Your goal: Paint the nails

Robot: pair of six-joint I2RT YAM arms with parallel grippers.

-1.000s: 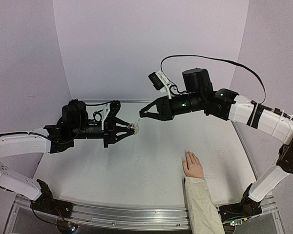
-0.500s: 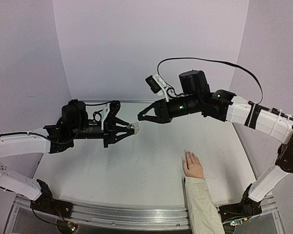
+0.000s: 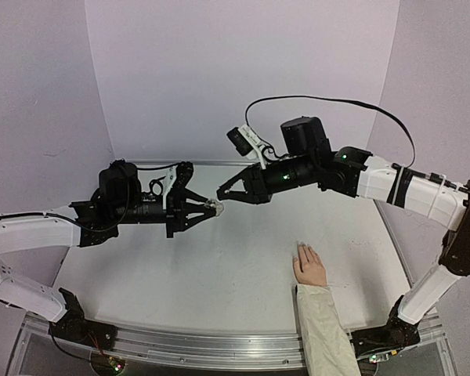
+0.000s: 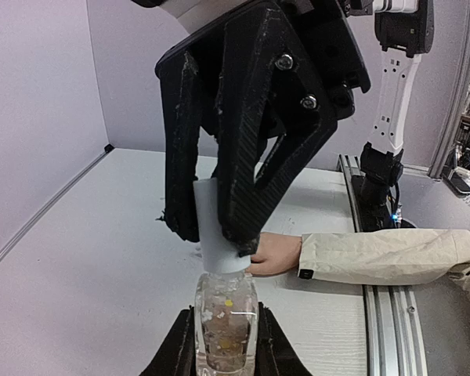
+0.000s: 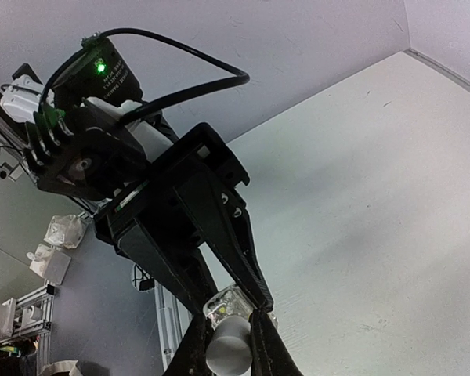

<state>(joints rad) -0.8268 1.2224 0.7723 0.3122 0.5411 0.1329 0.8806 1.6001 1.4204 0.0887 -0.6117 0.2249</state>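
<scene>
A small clear bottle is held above the table, with my left gripper shut on its glass body. Its white cap sits on the bottle's top, and my right gripper is shut on that cap. In the top view the two grippers meet tip to tip at the bottle, left gripper and right gripper. The pale hand lies flat at the front right, away from both grippers. Its nails are at the far fingertips and are barely distinguishable from the skin.
A cream sleeve runs from the hand to the table's near edge. An aluminium rail borders the front. Lilac walls close in the back and sides.
My right arm has moved left and down, and its jaws with the cap now meet the top of the bottle. The left arm and the hand have not moved.
</scene>
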